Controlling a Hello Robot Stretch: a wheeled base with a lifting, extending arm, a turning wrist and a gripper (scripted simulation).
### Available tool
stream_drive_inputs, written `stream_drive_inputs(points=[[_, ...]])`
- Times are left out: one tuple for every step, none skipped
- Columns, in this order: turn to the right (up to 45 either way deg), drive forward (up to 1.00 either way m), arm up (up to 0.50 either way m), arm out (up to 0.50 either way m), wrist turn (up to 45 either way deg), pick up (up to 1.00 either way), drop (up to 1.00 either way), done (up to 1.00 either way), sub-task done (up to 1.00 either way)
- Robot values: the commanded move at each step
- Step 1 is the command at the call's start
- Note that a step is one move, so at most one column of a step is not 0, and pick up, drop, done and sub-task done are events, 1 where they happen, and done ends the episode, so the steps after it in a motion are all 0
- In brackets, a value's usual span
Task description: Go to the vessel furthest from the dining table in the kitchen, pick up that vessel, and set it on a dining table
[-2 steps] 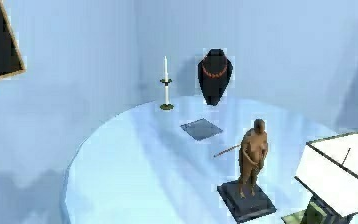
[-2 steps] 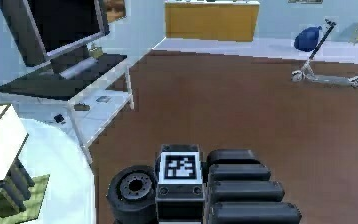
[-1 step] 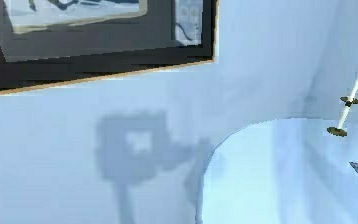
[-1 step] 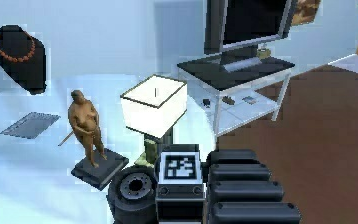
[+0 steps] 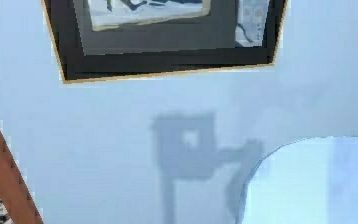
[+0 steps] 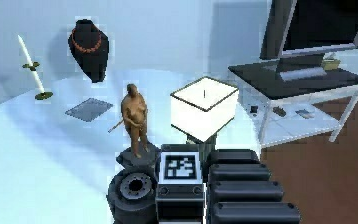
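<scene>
The big round white table (image 6: 47, 140) is right next to the robot, prob. so the arm (image 6: 237, 190) can reach over the top. This table may be the dining table, but that is a guess. The TV (image 6: 317, 30) sits on a low white stand (image 6: 287, 82), right beside the table. Its top & right side are cut off. In the forward view a framed picture (image 5: 157, 35) hangs on the wall w/ its top cut off. A brown board (image 5: 7, 170) slants across the bottom left corner, & what it belongs to can't be told.

A white box (image 6: 202, 108) w/ a thin dark rim is near the table's edge, just past the arm's end. It may be the vessel from the task, but the shape does not make that sure. The arm's end comes up right under it in the pic, so it's hard to tell if it rests on the tabletop.

Farther out stand a black bust (image 6: 87, 55) w/ a red necklace, a brown statue (image 6: 137, 120) of a man & a white candle (image 6: 27, 60) in a holder. They are spread out like show pieces. A flat grey thing (image 6: 87, 110) lies between them, too small to name.

The gripper (image 6: 135, 185) sits low, left of the white square mark, w/ the statue just behind it. It can't be told if it holds anything. How the jaws stand can't be told either.
</scene>
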Motion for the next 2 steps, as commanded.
stream_drive_inputs(points=[[0.0, 0.00, 0.00, 0.48, 0.0, 0.00, 0.00, 0.00, 0.00], [0.0, 0.00, 0.00, 0.00, 39.0, 0.00, 0.00, 0.00, 0.00]])
